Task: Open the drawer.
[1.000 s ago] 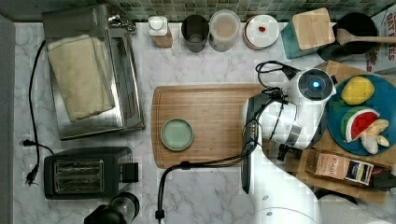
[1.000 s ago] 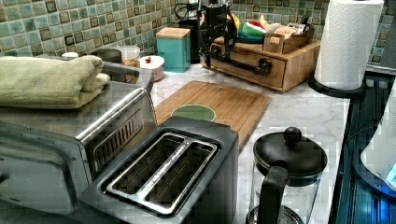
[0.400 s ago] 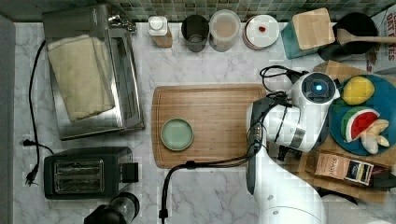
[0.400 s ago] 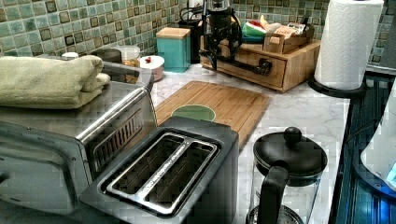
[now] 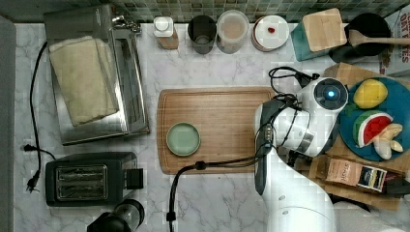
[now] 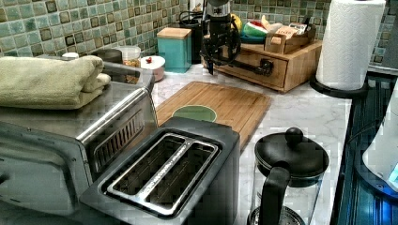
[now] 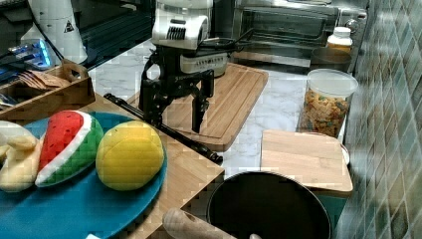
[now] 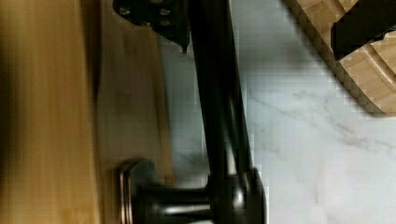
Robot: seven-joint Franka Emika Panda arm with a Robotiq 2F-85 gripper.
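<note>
The drawer (image 6: 277,70) is a bamboo box unit with a black bar handle (image 6: 248,67) along its front, and it looks closed. In the right view the handle (image 7: 169,130) runs diagonally along the drawer's edge (image 7: 194,174). My gripper (image 7: 174,115) is open and straddles the bar, one finger (image 7: 150,107) on the drawer side and the other (image 7: 198,112) over the cutting board. The wrist view shows the bar (image 8: 217,112) and a bracket (image 8: 182,205) against the drawer front (image 8: 126,116), between my spread fingertips (image 8: 154,16). In the left view the gripper (image 6: 212,63) hangs at the handle's far end.
A wooden cutting board (image 5: 217,111) with a green dish (image 5: 183,138) lies just in front of the drawer. A blue plate of toy fruit (image 5: 387,121) and a small box sit on top of the unit. Jars (image 5: 232,31), a toaster oven (image 5: 96,82) and a toaster (image 5: 87,179) stand farther off.
The gripper has moved down a little. Its fingers stay open and the drawer has not moved.
</note>
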